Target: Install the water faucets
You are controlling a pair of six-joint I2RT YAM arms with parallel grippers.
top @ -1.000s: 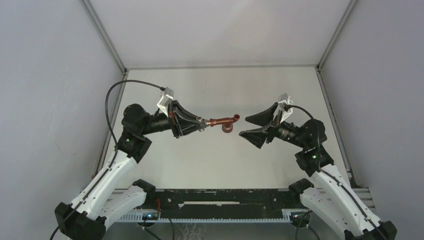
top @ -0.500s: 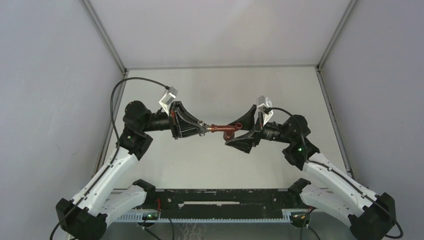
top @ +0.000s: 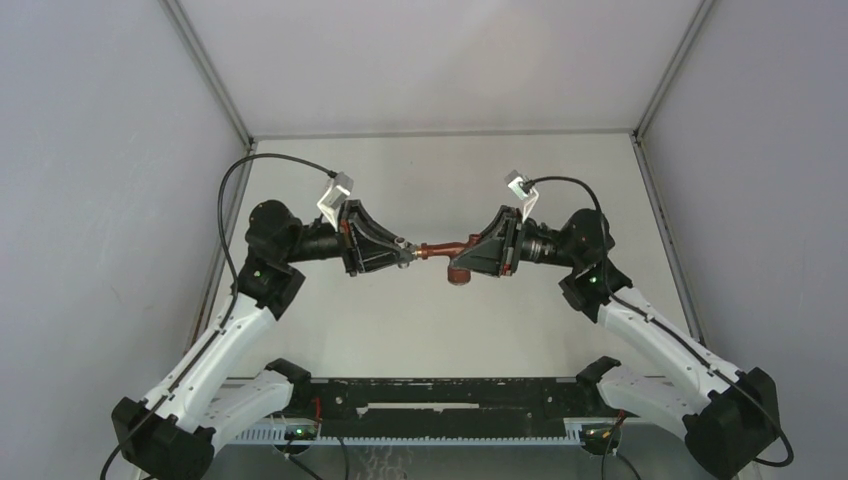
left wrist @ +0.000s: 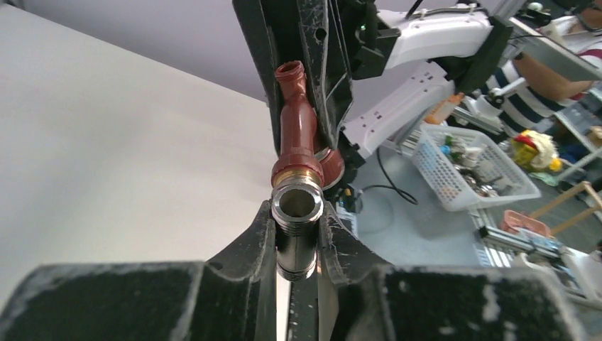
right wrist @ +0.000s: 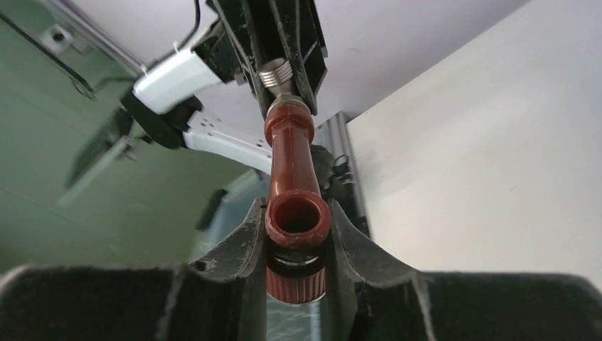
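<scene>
**Left arm.** The left gripper point(top: 407, 252) is positioned over the middle of the table point(top: 420, 170), slightly left of centre, and is pointed to the right. Its jaws are pinched on the silvery threaded fitting point(left wrist: 297, 207). The fitting's open bore is seen end-on in the left wrist view.

**Task item.** The reddish-brown faucet point(top: 442, 248) is held off the table surface, between the two grippers and well away from every edge. Its brass-ringed end is set against the fitting, in line with it. The two appear to touch, but whether any thread is engaged cannot be told. The knob point(top: 458, 275) is seen hanging below the pipe in the top view.

**Right arm.** The right gripper point(top: 468, 256) is positioned just right of centre and is pointed to the left, facing the other gripper. Its jaws are closed on the faucet's far end, with the pipe's round opening gripped between the fingertips point(right wrist: 250, 234).
</scene>
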